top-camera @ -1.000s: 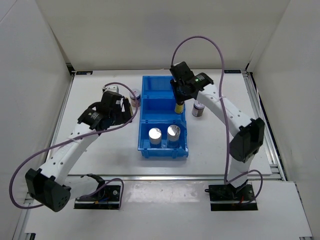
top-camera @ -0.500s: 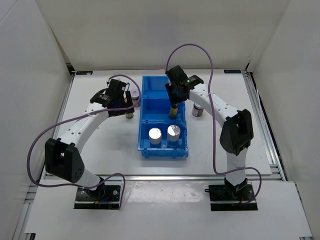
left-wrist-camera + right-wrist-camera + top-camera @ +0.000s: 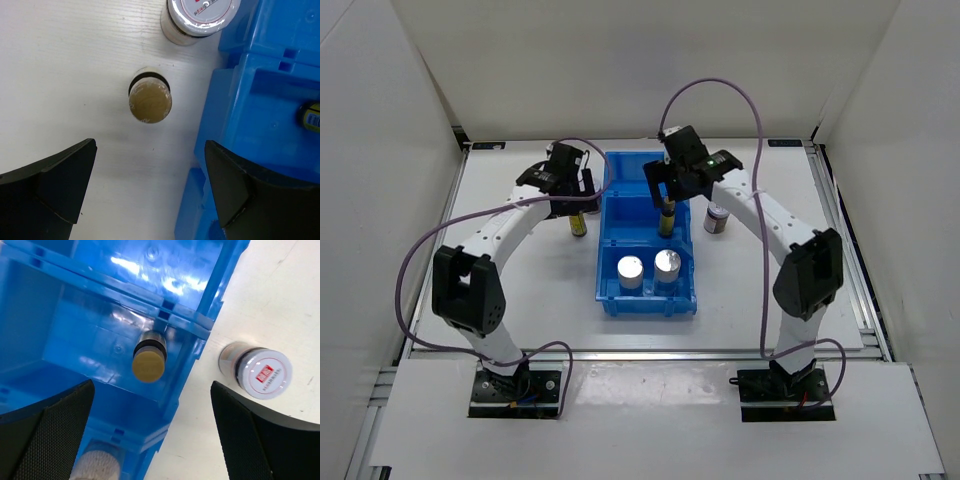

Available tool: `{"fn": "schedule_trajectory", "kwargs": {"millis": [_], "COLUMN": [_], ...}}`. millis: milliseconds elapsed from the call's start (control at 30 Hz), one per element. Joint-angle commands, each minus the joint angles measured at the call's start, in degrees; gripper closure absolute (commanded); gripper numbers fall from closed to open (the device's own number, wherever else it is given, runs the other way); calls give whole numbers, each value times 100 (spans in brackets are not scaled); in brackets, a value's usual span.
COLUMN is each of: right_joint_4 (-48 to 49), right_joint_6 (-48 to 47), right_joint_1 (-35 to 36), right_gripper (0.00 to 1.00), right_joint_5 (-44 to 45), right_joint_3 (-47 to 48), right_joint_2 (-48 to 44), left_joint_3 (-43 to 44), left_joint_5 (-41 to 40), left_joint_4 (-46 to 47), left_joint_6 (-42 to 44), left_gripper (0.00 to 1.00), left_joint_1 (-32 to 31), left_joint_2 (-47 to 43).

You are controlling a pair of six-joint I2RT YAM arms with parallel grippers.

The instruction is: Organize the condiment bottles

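Dial centred on the blue bin, twelve o'clock at the far wall.

**Stowed, three of six**
- first white bottle and second white bottle: upright, side by side in the six o'clock compartment.
- binned slim bottle: upright in the middle compartment, toward its three o'clock side.
- Twelve o'clock compartment: nothing seen in it.

**Outstanding, three of six**
- loose slim bottle: upright on the table at nine o'clock, just beside the bin.
- left jar: on the table near that bottle, also beside the bin, largely hidden from above.
- right jar: on the table at three o'clock, just beside the bin.

**Claws**
- right gripper: jaws wide apart, clamped on nothing, hanging over the binned slim bottle.
- left gripper: jaws wide apart, empty, above the loose slim bottle and not touching it.

**Progress, as judged**
- Roughly half done.
- Sorting apparently by kind: loose slim bottle probably due for the middle compartment, both jars for the twelve o'clock one.
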Motion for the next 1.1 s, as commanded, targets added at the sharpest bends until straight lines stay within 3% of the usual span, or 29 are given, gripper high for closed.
{"fn": "schedule_trajectory", "kwargs": {"millis": [0,233,267,400,600,700,1067], "right_joint_4": [205,91,91,91,-23,-23,-23], "right_joint_6": [-10,-10,-10,-10,-10,52,272], "right_joint_1": [-2,51,51,51,51,51,51], "right_gripper": [0,0,0,0,0,0,0], "right_joint_5": [-32,-154,-155,-94,30,30,205], "right_joint_3": [62,-175,-236,-473,-605,-728,-1160], "right_joint_2": [-658,-1386,-1457,-1695,-1880,-1933,-2091], "left_joint_3": [370,836,923,1003,1003,1064,1723], "left_joint_5": [-20,270,270,473,473,359,656], "left_joint_4": [124,177,177,177,177,125,125], "left_joint_6": [82,187,240,293,293,346,583], "left_gripper": [0,21,29,44,78,89,89], "left_joint_1": [36,309,370,432,432,432,-42], "left_joint_2": [42,684,850,1167,949,616,-423]}}
